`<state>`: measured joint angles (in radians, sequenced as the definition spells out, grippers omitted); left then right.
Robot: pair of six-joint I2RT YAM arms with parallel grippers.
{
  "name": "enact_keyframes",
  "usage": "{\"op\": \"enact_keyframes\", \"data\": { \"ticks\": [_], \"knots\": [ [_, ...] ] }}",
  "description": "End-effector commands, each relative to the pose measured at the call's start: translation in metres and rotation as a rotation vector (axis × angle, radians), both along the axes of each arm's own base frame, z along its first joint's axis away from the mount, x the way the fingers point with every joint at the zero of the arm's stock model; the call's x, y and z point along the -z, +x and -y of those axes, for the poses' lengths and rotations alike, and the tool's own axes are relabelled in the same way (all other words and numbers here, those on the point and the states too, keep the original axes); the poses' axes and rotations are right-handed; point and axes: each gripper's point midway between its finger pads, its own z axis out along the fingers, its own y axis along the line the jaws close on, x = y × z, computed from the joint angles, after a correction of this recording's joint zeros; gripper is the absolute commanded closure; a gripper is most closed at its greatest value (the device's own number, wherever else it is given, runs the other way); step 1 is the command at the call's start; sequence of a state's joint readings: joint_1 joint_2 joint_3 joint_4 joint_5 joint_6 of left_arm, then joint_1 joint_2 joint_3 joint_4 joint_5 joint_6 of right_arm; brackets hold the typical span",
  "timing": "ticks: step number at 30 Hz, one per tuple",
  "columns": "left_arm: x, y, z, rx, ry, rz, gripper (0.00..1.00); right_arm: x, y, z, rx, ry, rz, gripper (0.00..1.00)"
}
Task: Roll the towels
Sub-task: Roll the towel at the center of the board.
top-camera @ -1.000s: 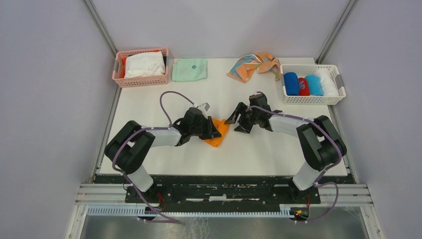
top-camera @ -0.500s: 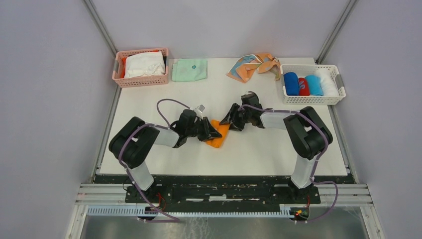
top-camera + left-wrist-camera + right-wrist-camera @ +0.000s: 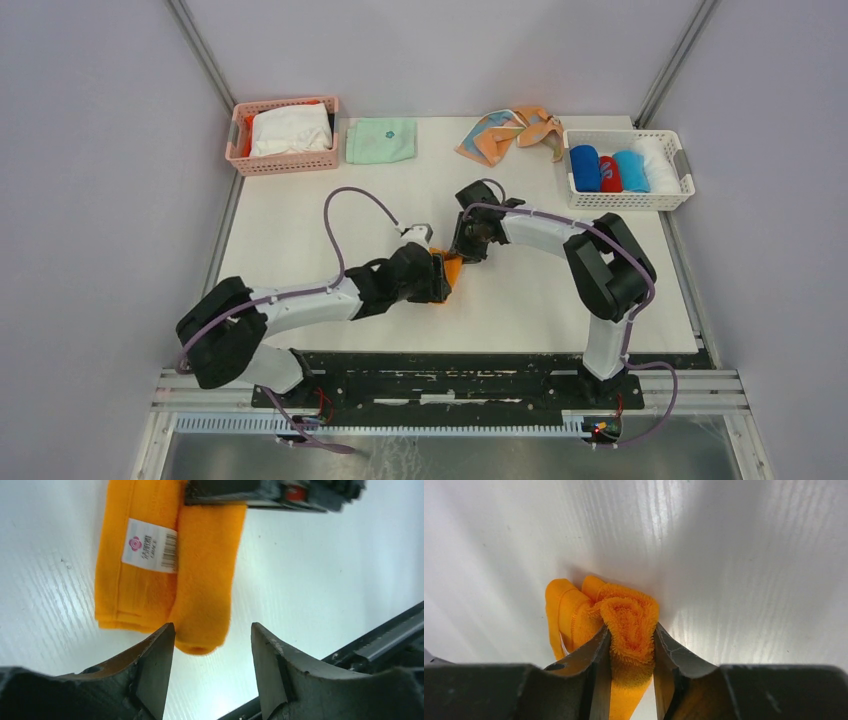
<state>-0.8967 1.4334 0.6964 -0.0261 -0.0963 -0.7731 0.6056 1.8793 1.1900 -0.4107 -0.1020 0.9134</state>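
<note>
Right fingers [image 3: 669, 670] around orange towel [image 3: 629, 615], long axis toward parted left fingers [image 3: 150, 675]

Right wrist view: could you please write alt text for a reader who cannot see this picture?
The right pincer pinches a thick, bunched end of the orange towel between its two dark fingers. The rest of the towel lies in folds to the left, on the white table.

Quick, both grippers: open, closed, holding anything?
Left gripper: open, the orange towel end between its fingers, not gripped.
Right gripper: closed on the orange towel.
</note>
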Motion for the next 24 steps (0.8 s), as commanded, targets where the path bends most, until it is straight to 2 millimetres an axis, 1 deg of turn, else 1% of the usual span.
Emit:
{"op": "enact_keyframes", "data": {
  "ticks": [1,3,6,7,9,13,15,19,24],
  "knots": [
    [-0.036,0.011,-0.022,-0.073,0.274,0.306,0.35,0.018,-0.013,0.038,0.035,-0.226,-0.062,0.67],
    [-0.049,0.01,-0.017,-0.073,0.344,0.4,0.34,0.018,-0.014,0.04,0.037,-0.241,-0.069,0.67],
    [-0.054,0.008,-0.003,-0.042,0.468,0.487,0.34,0.019,-0.016,0.041,0.039,-0.251,-0.081,0.67],
    [-0.054,0.004,0.005,-0.022,0.504,0.514,0.34,0.018,-0.017,0.041,0.04,-0.251,-0.083,0.67],
    [-0.054,0.002,0.019,-0.005,0.567,0.561,0.34,0.019,-0.017,0.041,0.041,-0.251,-0.085,0.67],
    [-0.038,0.0,0.042,0.043,0.678,0.621,0.34,0.018,-0.017,0.04,0.04,-0.248,-0.088,0.67],
    [-0.032,0.001,0.046,0.042,0.751,0.66,0.34,0.017,-0.018,0.039,0.037,-0.244,-0.09,0.67],
    [-0.013,0.006,0.046,0.053,0.876,0.695,0.34,0.017,-0.018,0.038,0.033,-0.237,-0.09,0.67],
    [0.012,0.01,0.037,0.056,0.999,0.7,0.35,0.018,-0.021,0.037,0.024,-0.224,-0.097,0.67]
  ]
}}
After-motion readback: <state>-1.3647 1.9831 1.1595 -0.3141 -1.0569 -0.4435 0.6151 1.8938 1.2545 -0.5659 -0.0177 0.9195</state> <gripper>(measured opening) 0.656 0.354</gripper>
